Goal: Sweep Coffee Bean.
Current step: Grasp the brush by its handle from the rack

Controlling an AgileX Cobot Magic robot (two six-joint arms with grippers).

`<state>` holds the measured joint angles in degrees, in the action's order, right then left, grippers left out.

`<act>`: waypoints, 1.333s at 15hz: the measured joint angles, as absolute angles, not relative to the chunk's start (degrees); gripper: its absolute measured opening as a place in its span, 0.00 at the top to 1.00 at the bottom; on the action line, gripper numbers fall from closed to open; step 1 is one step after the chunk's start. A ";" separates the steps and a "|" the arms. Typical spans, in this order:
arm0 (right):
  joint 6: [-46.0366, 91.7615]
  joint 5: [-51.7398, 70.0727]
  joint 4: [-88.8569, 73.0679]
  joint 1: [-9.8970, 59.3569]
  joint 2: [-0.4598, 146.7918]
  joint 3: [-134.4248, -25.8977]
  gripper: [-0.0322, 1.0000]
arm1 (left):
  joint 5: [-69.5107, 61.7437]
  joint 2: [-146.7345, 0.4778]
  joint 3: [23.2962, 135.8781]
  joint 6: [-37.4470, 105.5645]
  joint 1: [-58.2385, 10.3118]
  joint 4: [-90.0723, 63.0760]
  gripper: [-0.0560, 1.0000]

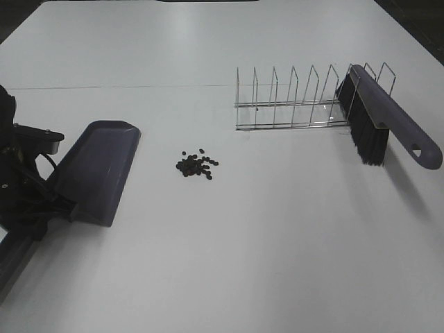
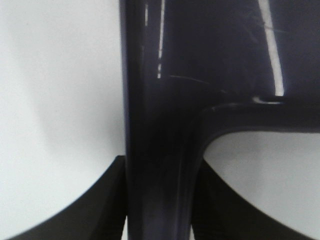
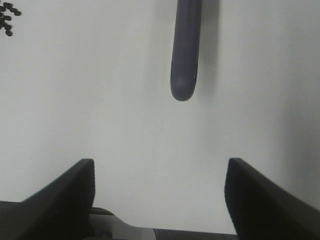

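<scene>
A small pile of dark coffee beans (image 1: 197, 164) lies on the white table (image 1: 277, 243); it also shows at the edge of the right wrist view (image 3: 7, 19). A dark purple dustpan (image 1: 97, 170) rests on the table to the left of the beans, its wide mouth pointing away from me. My left gripper (image 1: 41, 205) is shut on the dustpan's handle (image 2: 160, 150). A purple brush (image 1: 388, 114) with black bristles leans in a wire rack (image 1: 291, 104). My right gripper (image 3: 160, 175) is open and empty, short of the brush handle's end (image 3: 184, 75). It is out of the exterior view.
The wire rack with several upright dividers stands at the back right, and the brush handle sticks out past its right end. The table's far corners show at the top left and top right.
</scene>
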<state>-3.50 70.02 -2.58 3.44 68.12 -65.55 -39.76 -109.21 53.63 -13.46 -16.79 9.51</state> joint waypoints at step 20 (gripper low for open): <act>8.02 69.79 -3.90 -2.29 114.53 -104.05 0.40 | -39.59 -109.21 53.34 -13.41 -16.79 9.51 0.64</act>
